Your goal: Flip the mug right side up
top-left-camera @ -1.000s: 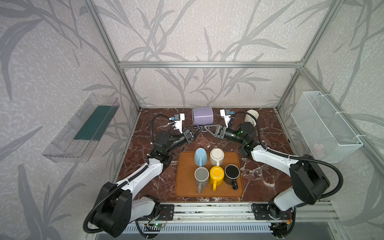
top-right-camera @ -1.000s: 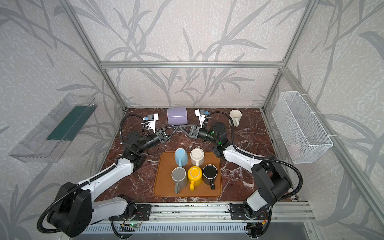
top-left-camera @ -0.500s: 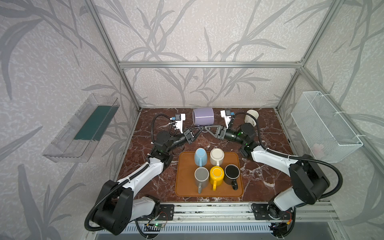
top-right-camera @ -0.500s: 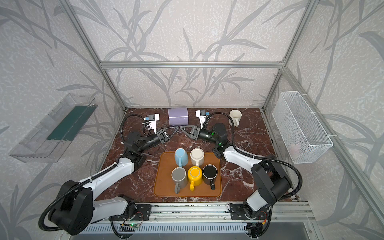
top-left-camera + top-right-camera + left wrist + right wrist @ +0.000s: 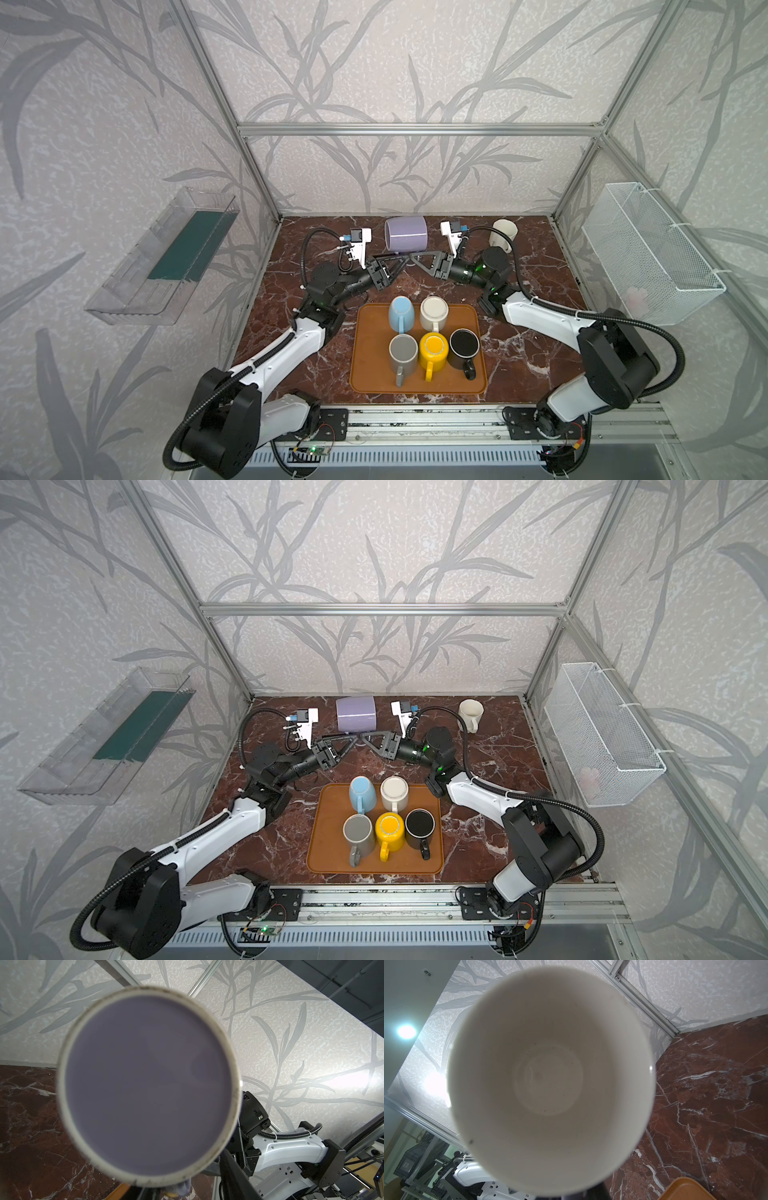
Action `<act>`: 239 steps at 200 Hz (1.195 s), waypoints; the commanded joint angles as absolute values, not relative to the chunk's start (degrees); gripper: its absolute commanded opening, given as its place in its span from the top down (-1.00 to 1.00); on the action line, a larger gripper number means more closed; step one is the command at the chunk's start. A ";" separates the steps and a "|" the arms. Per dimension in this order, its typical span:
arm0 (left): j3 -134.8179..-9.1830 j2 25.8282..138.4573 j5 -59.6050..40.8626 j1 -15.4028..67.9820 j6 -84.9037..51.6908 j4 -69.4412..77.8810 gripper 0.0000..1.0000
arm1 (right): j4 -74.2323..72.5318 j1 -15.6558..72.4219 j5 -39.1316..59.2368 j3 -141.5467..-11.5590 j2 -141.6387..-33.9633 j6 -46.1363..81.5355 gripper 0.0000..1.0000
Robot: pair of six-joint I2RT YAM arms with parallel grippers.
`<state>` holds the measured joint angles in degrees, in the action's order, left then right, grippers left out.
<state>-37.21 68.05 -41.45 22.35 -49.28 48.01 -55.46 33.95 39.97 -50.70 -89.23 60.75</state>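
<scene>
The lavender mug (image 5: 405, 235) (image 5: 356, 713) hangs on its side above the back of the marble table. Its base (image 5: 145, 1084) fills the left wrist view and its white inside (image 5: 550, 1064) fills the right wrist view. In both top views the two grippers meet under the mug at its handle. My right gripper (image 5: 414, 260) (image 5: 365, 738) comes from the right and is shut on the handle. My left gripper (image 5: 400, 263) (image 5: 350, 742) comes from the left with its tips at the same spot. Its jaws are partly open and opening.
An orange tray (image 5: 365, 374) at the front middle holds several mugs: blue (image 5: 401, 313), cream (image 5: 433, 311), grey (image 5: 403, 351), yellow (image 5: 433, 349) and black (image 5: 464, 345). A white mug (image 5: 503, 235) stands at the back right. A wire basket (image 5: 648, 253) hangs on the right wall, a clear shelf (image 5: 166, 253) on the left.
</scene>
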 commanded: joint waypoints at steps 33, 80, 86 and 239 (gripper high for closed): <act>-37.72 64.00 -37.40 22.41 -44.39 41.24 -0.18 | -60.64 33.75 41.48 -50.64 -86.78 60.14 1.00; -41.81 62.52 -31.82 22.41 -39.70 25.98 -0.17 | -55.63 32.92 41.34 -50.45 -84.87 56.96 1.00; -41.93 62.30 -31.17 22.41 -39.33 25.00 -0.17 | -54.20 32.81 41.10 -50.45 -84.44 56.06 1.00; -48.07 61.79 -25.87 22.93 -32.93 7.75 -0.06 | -9.03 32.39 25.02 -58.12 -76.16 31.15 1.00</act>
